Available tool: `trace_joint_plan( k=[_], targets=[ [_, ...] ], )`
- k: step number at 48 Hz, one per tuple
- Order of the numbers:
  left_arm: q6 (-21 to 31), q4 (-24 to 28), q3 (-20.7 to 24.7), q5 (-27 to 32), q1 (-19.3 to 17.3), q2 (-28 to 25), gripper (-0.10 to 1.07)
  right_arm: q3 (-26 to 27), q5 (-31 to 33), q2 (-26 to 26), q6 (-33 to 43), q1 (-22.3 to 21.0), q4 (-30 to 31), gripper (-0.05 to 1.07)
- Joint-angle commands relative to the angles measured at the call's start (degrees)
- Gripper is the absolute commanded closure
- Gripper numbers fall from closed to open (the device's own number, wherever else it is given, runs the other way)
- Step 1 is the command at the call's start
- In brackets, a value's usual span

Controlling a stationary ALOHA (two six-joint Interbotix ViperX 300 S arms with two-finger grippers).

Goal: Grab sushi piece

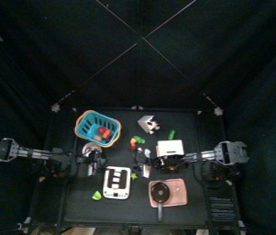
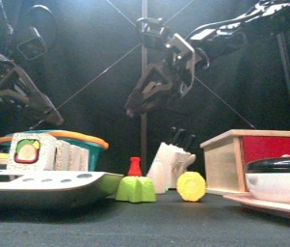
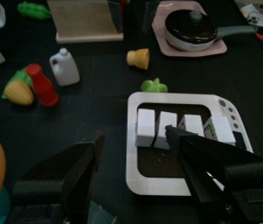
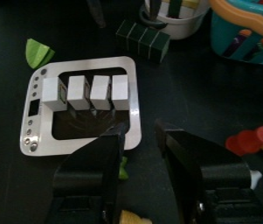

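The pen is dim overall: in the top view the black curtains (image 1: 30, 55) swallow most of the light, and only the bench (image 1: 127, 179) in the middle is lit, from above. In the front view the light falls from high behind, showing as a pale haze between the arms, while the near white tray (image 2: 44, 188) sits soft and out of focus. The pink pan plate (image 3: 192, 31) carries glare on the dark lid in the left wrist view. Both wrist views show their own pincers as dark, blurred shapes at the near edge, and the sushi pieces (image 4: 89, 91) cast short shadows on the tray.
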State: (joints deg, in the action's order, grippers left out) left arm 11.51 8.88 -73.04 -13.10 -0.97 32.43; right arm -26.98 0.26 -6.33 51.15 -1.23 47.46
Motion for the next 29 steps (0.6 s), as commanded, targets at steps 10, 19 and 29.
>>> trace_joint_plan(
  k=[10,19,29],
  targets=[
    [-0.09,-2.11,0.18,-0.18,1.49,-0.35,0.05,5.27,-0.62,-2.46,0.00,0.00,0.18,0.13],
    [0.00,-2.11,0.18,-0.18,1.49,-0.44,0.05,8.17,-0.44,-5.54,0.00,0.09,0.35,0.13],
    [-0.09,-2.11,0.18,-0.18,1.49,-0.53,0.05,9.76,0.18,-7.82,0.09,0.18,0.70,0.13]
  ],
)
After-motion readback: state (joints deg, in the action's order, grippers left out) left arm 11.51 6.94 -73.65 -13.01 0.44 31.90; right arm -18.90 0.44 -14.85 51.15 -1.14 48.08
